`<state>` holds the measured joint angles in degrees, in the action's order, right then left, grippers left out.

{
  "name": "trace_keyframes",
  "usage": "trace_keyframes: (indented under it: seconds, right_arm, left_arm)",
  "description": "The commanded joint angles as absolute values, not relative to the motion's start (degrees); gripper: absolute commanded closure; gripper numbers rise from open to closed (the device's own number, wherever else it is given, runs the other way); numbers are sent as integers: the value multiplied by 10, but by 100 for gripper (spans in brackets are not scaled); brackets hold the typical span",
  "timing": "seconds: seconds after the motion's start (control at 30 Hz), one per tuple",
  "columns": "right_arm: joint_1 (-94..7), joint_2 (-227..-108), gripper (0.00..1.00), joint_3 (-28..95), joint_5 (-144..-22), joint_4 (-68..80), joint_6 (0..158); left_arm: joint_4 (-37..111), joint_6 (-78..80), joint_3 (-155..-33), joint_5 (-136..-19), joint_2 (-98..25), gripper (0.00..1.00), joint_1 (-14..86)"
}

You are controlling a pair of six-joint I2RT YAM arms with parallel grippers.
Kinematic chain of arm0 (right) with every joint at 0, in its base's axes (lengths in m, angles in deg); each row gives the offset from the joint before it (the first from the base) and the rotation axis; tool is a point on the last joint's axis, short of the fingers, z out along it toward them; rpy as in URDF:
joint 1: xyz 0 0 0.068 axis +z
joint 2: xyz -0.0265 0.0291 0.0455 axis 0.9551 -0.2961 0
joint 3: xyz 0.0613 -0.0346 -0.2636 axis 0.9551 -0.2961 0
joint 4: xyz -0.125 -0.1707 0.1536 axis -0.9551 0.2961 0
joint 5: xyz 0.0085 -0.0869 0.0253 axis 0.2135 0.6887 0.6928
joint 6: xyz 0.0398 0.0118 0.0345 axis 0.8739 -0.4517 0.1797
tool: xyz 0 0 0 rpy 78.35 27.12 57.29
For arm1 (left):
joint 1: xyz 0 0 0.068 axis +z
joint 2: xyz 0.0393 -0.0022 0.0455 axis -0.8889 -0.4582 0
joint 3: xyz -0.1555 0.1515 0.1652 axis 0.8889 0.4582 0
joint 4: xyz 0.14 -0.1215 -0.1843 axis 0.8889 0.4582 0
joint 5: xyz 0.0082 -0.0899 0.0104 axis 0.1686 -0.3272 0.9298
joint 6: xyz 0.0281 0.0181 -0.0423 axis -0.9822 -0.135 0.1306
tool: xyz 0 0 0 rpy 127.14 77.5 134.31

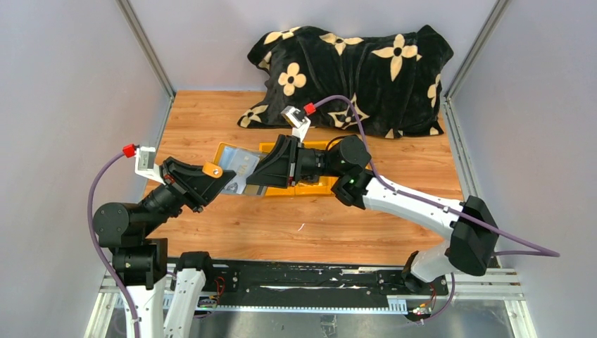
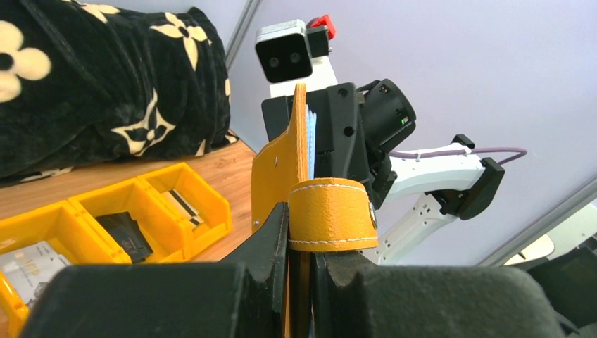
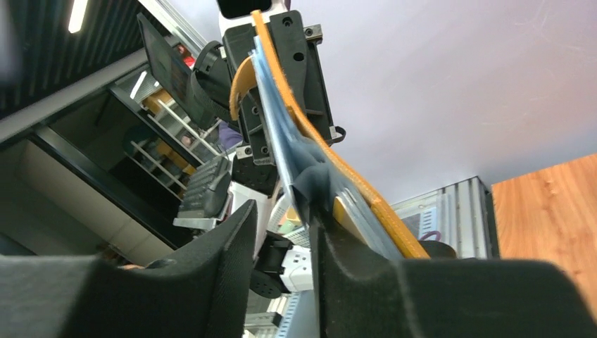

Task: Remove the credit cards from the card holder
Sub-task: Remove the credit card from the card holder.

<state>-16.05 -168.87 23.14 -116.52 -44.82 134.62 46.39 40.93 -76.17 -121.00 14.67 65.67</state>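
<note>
The mustard-yellow card holder (image 1: 238,169) hangs above the table between my two grippers. My left gripper (image 1: 225,182) is shut on it; in the left wrist view (image 2: 301,246) the jaws pinch the holder's edge just under the rounded snap tab (image 2: 331,215), and a leaf (image 2: 280,169) stands upright. My right gripper (image 1: 253,178) is closing in the right wrist view (image 3: 283,211). One of its fingers (image 3: 331,232) presses against the grey see-through sleeves (image 3: 281,151) of the holder (image 3: 320,144), and nothing sits between its jaws. A pale card (image 3: 352,211) shows inside a sleeve.
A yellow three-compartment bin (image 1: 313,186) lies under the right arm. In the left wrist view this bin (image 2: 211,204) holds a striped card (image 2: 181,204), a black pouch (image 2: 125,236) and a pale card (image 2: 24,264). A black flowered blanket (image 1: 352,70) lies at the back.
</note>
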Motion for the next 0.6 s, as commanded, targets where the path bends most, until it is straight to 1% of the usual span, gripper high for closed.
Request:
trace_keyframes:
  seconds: [0.0,0.03,0.07,0.13,0.23,0.3,0.33,0.43,0.57]
  right_arm:
    - [-155,-1709,69,256,-1167,-536,1390]
    - [-155,-1712,75,253,-1166,-547,1395]
    - [-155,-1713,78,251,-1164,-553,1400]
    - [-155,-1713,88,241,-1161,-577,1409]
    - [-155,-1712,99,228,-1160,-607,1419]
    - [-155,-1711,100,221,-1163,-621,1424]
    - [-155,-1709,100,218,-1164,-624,1424]
    - [-155,-1703,100,207,-1170,-630,1421]
    - [-155,-1689,100,181,-1169,-627,1411]
  left_arm:
    - [458,408,-771,-1230,150,100,657]
    - [459,407,-771,-1229,151,100,657]
    - [459,406,-772,-1229,151,98,657]
    - [460,407,-770,-1228,151,95,657]
    - [461,410,-767,-1227,151,86,657]
    - [459,412,-764,-1228,150,80,657]
    - [459,415,-762,-1229,149,79,657]
    - [462,419,-759,-1227,146,79,657]
    - [460,421,-765,-1217,144,81,657]
